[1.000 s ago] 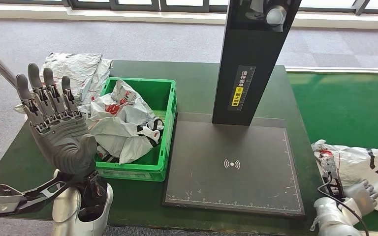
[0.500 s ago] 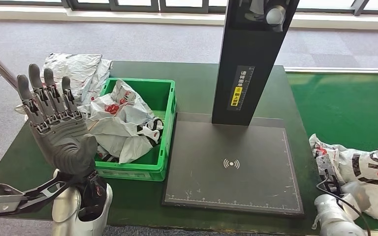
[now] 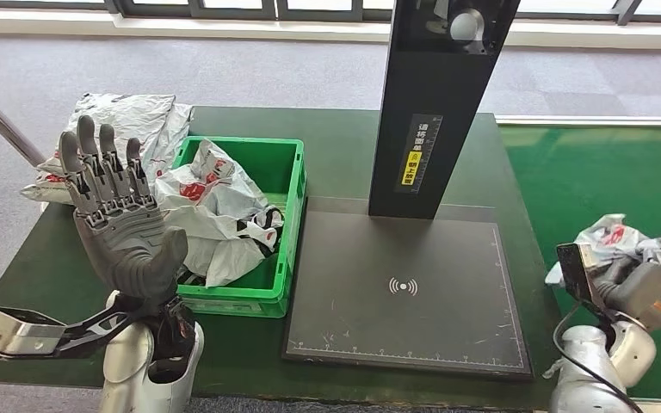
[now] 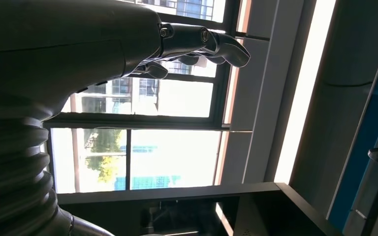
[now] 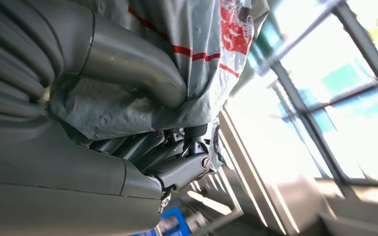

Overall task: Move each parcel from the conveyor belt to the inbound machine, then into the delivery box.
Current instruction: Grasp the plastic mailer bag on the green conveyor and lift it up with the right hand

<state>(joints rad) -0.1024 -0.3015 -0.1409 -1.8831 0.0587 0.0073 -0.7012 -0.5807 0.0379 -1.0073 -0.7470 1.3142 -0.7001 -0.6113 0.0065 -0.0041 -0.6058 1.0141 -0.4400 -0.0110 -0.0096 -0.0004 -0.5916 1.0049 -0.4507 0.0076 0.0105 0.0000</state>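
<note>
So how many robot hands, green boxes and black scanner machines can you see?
Robot hands: 2, left hand raised with nothing in it, right hand gripping a parcel
Green boxes: 1
Black scanner machines: 1
Total: 4

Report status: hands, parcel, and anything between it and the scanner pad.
Left hand open, raised beside the green box. Right hand grips a grey parcel over the conveyor belt. Inbound machine pad bare; path looks unobstructed.

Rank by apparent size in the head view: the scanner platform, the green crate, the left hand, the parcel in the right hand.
1. scanner platform
2. green crate
3. left hand, enlarged by nearness to the camera
4. parcel, partly hidden by the right hand
</note>
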